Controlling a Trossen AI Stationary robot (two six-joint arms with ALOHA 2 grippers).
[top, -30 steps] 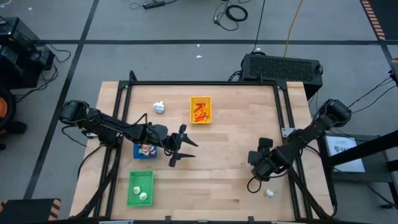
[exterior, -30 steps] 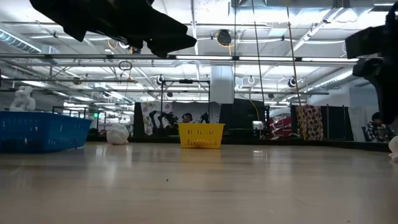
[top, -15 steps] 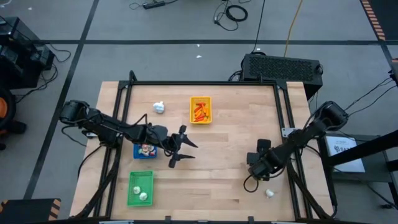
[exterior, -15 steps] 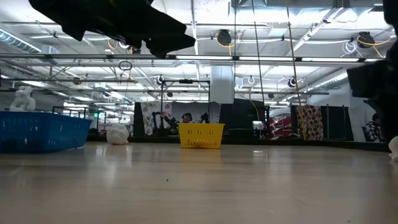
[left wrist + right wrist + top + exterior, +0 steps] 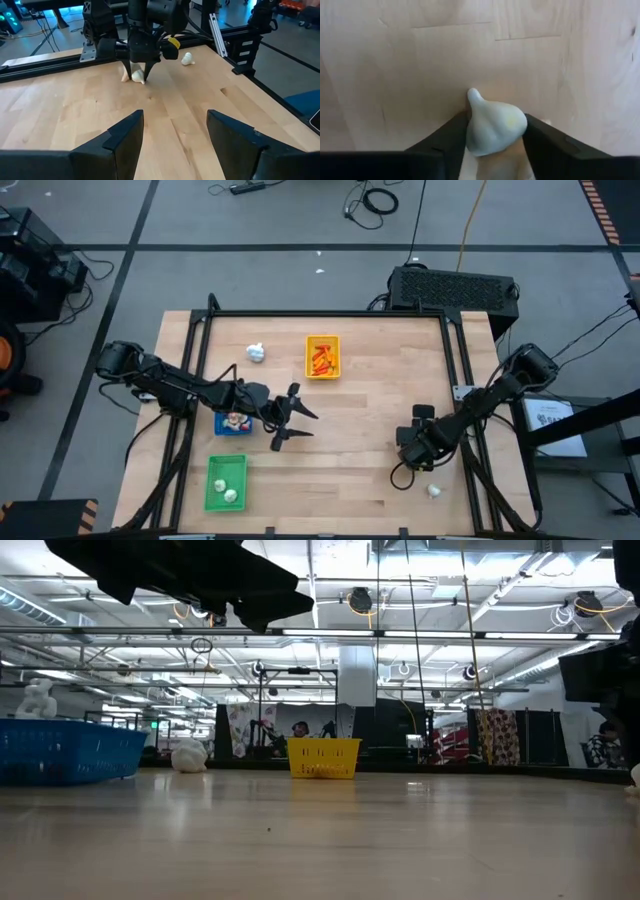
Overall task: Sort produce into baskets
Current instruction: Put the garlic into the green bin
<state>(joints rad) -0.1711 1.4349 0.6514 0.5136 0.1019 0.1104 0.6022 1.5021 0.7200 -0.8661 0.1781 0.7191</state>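
Garlic bulb (image 5: 495,123) between right claw (image 5: 492,145) fingers.

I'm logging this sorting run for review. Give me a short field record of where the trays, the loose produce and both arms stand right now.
yellow tray: far side of table, holds orange-red pieces
blue tray: left side, holds red-and-white pieces
green tray: near left, holds whitish bulbs
loose bulb: on table left of yellow tray
second loose bulb: near right corner
left gripper: beside blue tray, jaws open, empty
right gripper: down at the table, jaws around a garlic bulb
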